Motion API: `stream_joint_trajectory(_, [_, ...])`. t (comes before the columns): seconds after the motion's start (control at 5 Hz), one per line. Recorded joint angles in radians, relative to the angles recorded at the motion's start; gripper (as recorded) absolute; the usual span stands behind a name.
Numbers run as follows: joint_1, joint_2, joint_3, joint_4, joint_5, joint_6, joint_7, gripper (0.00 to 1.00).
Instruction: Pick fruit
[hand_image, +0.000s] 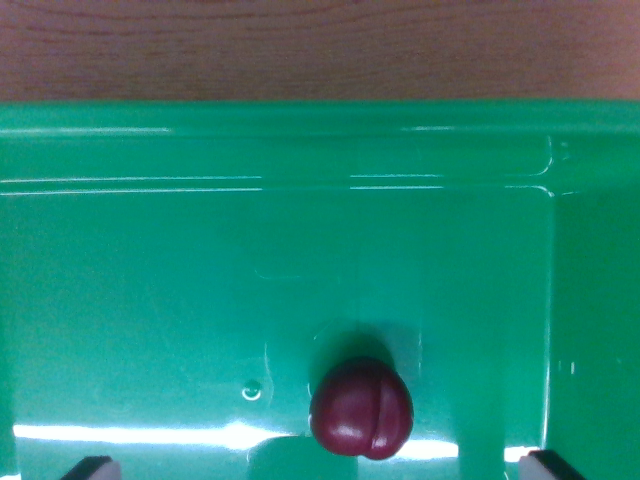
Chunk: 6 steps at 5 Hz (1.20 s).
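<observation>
Just one dark red fruit (361, 408) inside green bin (300, 150).

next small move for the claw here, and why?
Probably nudge toward the wrist view's right, then descend. The dark red fruit lies on the floor of the green bin, right of midway between the open claw tips at the bottom corners. Centering it first should let both fingers clear it.
</observation>
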<state>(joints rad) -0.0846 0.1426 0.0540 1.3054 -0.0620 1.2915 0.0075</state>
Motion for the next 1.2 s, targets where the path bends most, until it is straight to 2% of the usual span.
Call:
stream_joint_trajectory(0.2, [-0.0071, 0.027, -0.005, -0.077, -0.0077, -0.094, 0.015, 0.00])
stream_joint_trajectory(0.4, [-0.0071, 0.027, -0.005, -0.077, -0.0077, -0.094, 0.015, 0.00])
stream_joint_trajectory(0.6, [-0.0107, 0.040, -0.008, -0.116, -0.0116, -0.141, 0.023, 0.00])
stream_joint_trajectory(0.8, [-0.0107, 0.040, -0.008, -0.116, -0.0116, -0.141, 0.023, 0.00])
stream_joint_trajectory(1.2, [-0.0175, 0.065, -0.013, -0.189, -0.0190, -0.230, 0.038, 0.00])
